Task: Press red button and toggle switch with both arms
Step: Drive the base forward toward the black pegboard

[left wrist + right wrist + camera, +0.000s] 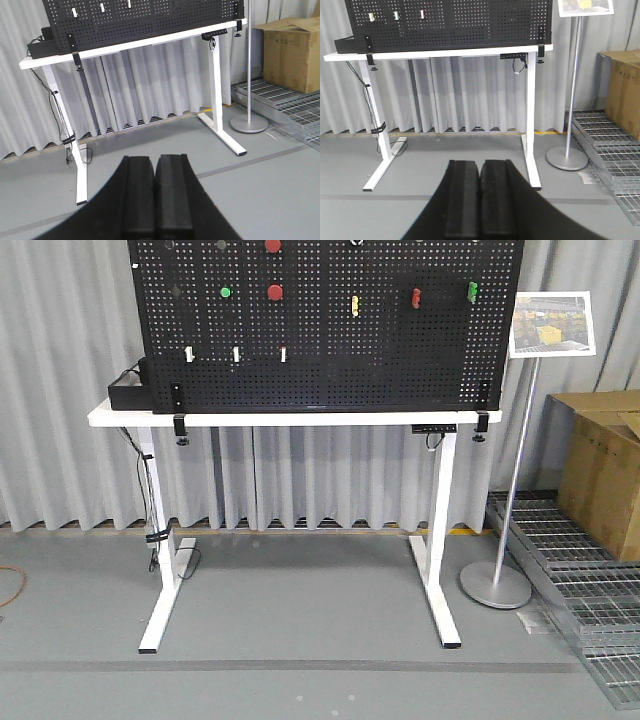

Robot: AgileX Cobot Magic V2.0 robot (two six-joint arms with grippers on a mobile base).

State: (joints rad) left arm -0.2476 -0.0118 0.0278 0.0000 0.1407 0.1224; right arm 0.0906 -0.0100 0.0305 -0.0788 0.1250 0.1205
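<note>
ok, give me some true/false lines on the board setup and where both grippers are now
1. The left gripper and the right gripper are both shut and empty. True.
2. The pegboard stands on the floor. False: it stands on the white table.
3. A green button sits left of a red button, level with it. True.
4. The left gripper is pressing the red button. False: it is well short of the pegboard and touches nothing.
5. The cardboard box is left of the table. False: it is on the right, past the sign stand.
</note>
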